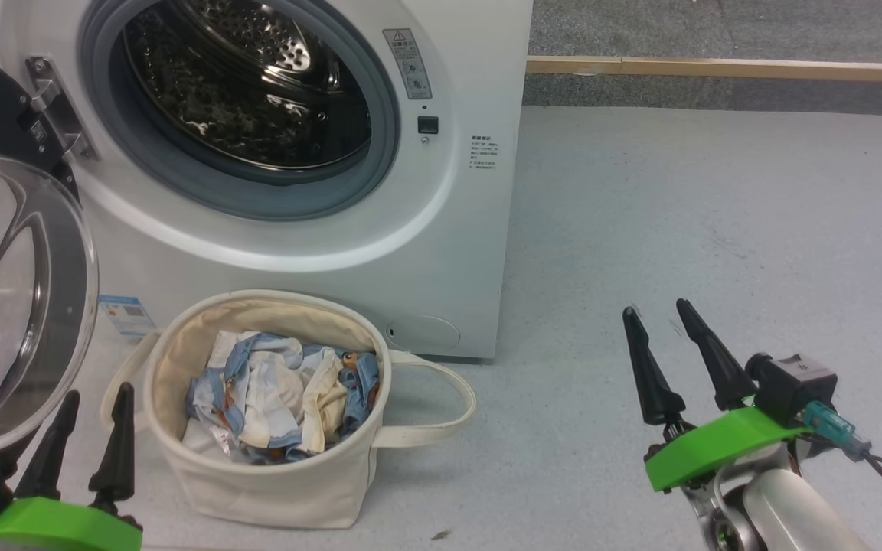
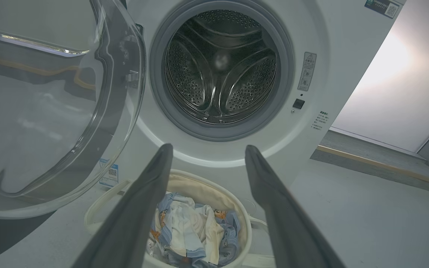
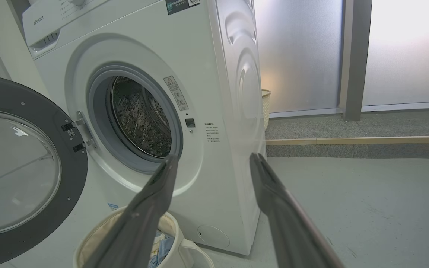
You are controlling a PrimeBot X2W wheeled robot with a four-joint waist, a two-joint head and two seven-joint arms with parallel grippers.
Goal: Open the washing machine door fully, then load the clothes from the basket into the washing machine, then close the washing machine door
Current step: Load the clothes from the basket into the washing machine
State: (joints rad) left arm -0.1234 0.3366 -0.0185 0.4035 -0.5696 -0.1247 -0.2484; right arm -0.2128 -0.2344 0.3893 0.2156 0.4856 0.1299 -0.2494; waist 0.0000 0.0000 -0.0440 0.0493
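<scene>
The white washing machine (image 1: 441,252) has its round door (image 1: 12,291) swung wide to the left, black rim and clear glass bowl facing me; the steel drum (image 2: 220,67) holds nothing. In front of it on the floor sits the cream canvas basket (image 1: 272,474) with light-blue and cream clothes (image 1: 280,398) bunched inside. My left gripper (image 1: 93,402) is open, raised in front of the machine, short of the basket and door. My right gripper (image 1: 659,314) is open over bare floor to the right of the machine. The basket (image 3: 88,245) and door (image 3: 21,171) also show in the right wrist view.
Grey floor (image 1: 717,229) stretches to the right of the machine. A wooden strip (image 1: 717,69) runs along a raised step at the back. A blue label (image 1: 125,314) sits low on the machine's front. Frosted panels (image 3: 404,52) stand behind.
</scene>
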